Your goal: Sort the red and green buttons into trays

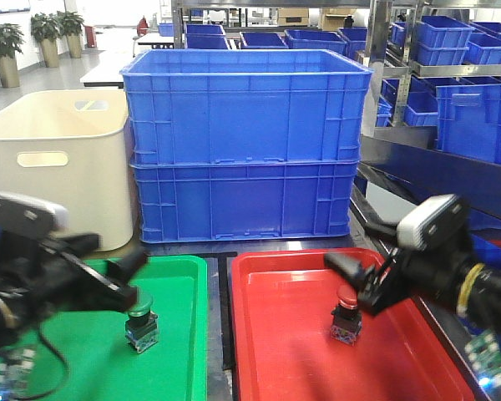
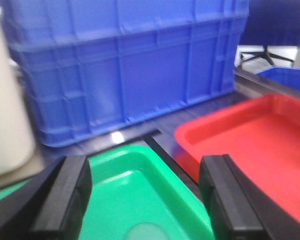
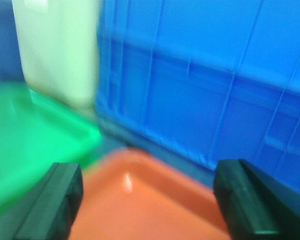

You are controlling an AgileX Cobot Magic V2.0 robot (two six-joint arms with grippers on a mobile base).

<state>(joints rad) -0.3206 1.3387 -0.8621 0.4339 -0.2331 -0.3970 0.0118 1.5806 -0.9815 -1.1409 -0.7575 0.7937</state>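
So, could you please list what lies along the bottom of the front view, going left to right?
Left gripper → green button on green tray → red tray → red button → right gripper.

Warehouse: shelving racks stacked with blue crates.

I see two stacked blue crates ahead, a cream tub left of them, metal shelving with more blue crates on the right, and potted plants far left under bright light.
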